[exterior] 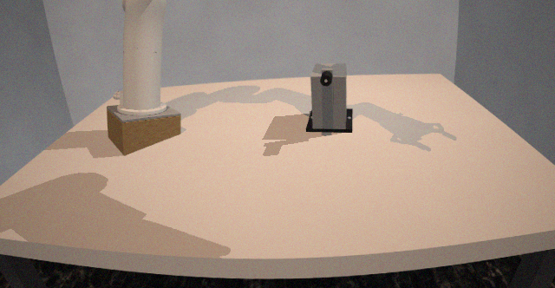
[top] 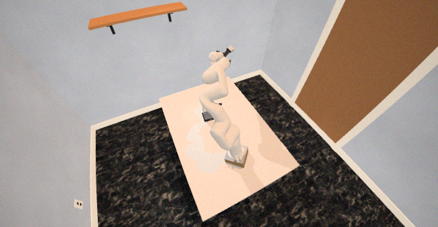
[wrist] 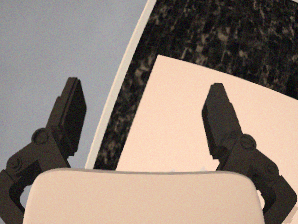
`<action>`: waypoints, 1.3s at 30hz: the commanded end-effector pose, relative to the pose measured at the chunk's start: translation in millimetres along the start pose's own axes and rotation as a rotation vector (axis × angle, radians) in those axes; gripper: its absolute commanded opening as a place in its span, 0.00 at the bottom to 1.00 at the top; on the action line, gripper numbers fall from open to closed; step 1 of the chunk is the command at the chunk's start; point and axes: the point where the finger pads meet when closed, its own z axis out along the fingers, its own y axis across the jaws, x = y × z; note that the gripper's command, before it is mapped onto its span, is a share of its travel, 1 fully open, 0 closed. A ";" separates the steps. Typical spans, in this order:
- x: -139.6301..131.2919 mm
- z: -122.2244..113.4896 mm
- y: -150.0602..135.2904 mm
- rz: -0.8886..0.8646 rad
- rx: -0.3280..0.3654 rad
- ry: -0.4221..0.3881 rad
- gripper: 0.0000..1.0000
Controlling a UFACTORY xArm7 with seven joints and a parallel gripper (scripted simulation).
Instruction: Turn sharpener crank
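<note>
While the arm (top: 213, 94) rears high above the table (exterior: 390, 184), its claw (wrist: 145, 117) gapes, released and empty. Pencil sharpener (exterior: 328, 97) sits far below, toward 6 o'clock of the claw in the top view.

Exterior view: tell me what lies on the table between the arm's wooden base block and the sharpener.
In the exterior view, only shadows on the table separate the wooden base block and the sharpener; nothing stands there.

Perhaps a home room, wall shelf (top: 137, 14), door (top: 366, 56), outlet (top: 78, 204)
</note>
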 end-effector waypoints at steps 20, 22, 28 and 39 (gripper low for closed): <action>-102.4 -40.7 146.1 0.252 -0.339 -0.429 1.00; -113.9 -45.9 155.7 0.260 -0.365 -0.465 1.00; -134.5 -56.2 172.0 0.270 -0.412 -0.528 1.00; -214.5 -111.0 231.8 0.259 -0.591 -0.772 1.00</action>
